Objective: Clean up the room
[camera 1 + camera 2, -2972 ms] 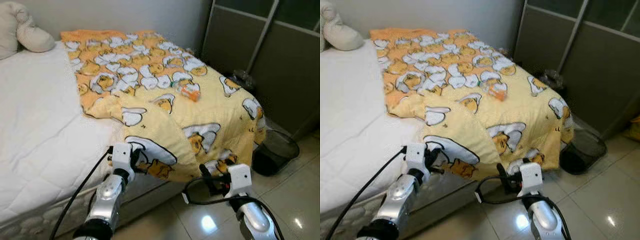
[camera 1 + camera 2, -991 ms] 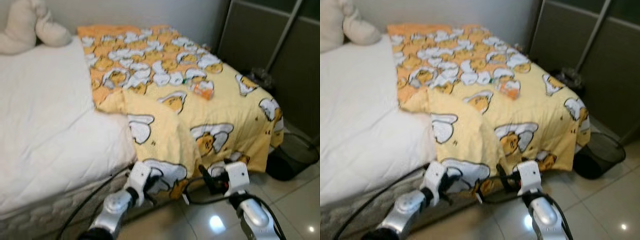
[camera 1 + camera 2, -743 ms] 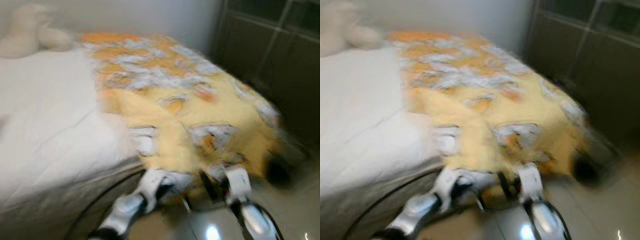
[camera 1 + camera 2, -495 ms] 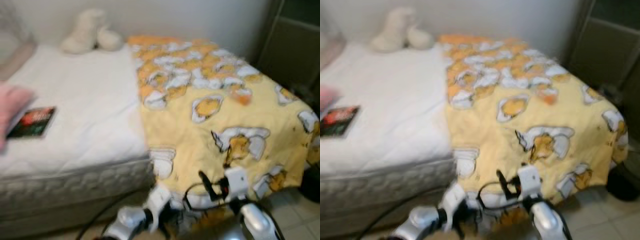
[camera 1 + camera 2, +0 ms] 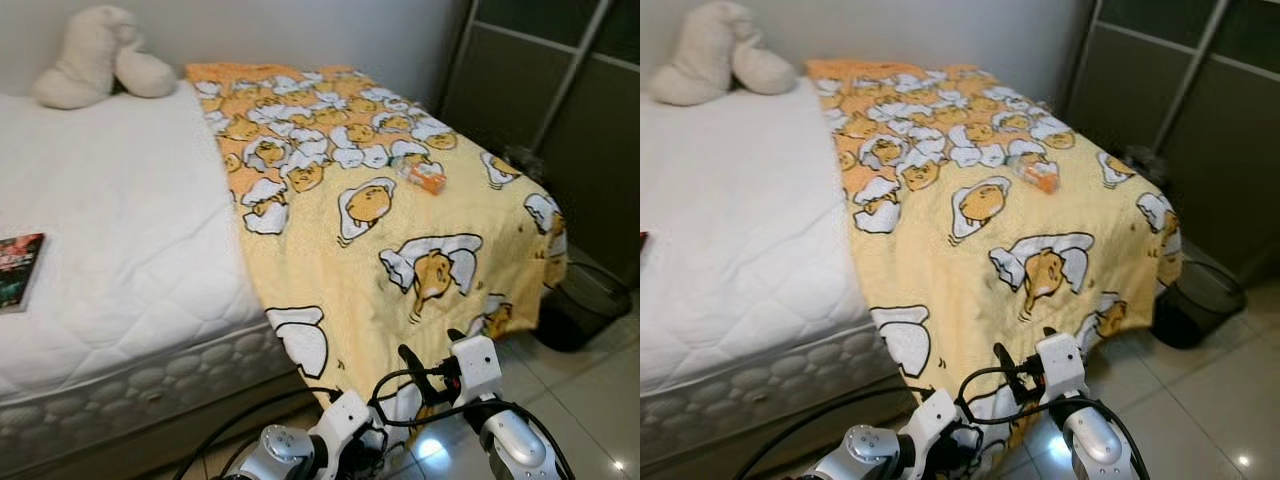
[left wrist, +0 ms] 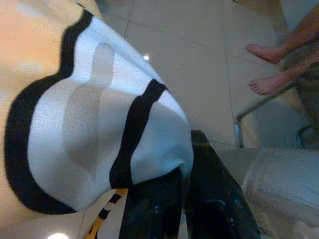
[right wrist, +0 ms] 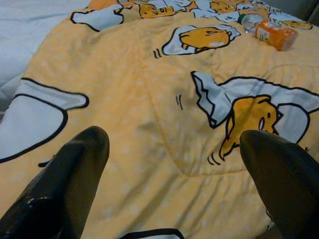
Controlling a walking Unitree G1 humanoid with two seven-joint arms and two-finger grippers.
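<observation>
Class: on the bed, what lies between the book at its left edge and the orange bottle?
Bare white mattress, then the yellow duvet under the bottle; nothing else past the book, per the left eye view.

Silver arms, white wrist blocks, looping black cables, seemingly black-fingered right hand (image 7: 174,184).

A cream plush toy (image 5: 95,55) rests at the head of the bare white mattress (image 5: 110,240), against the pale wall (image 5: 300,30). Dark sliding closet doors (image 5: 560,110) stand beside the foot of the bed. The floor is glossy pale tile (image 5: 590,400). A person's bare feet (image 6: 271,67) stand on the tiles in the left wrist view.
</observation>
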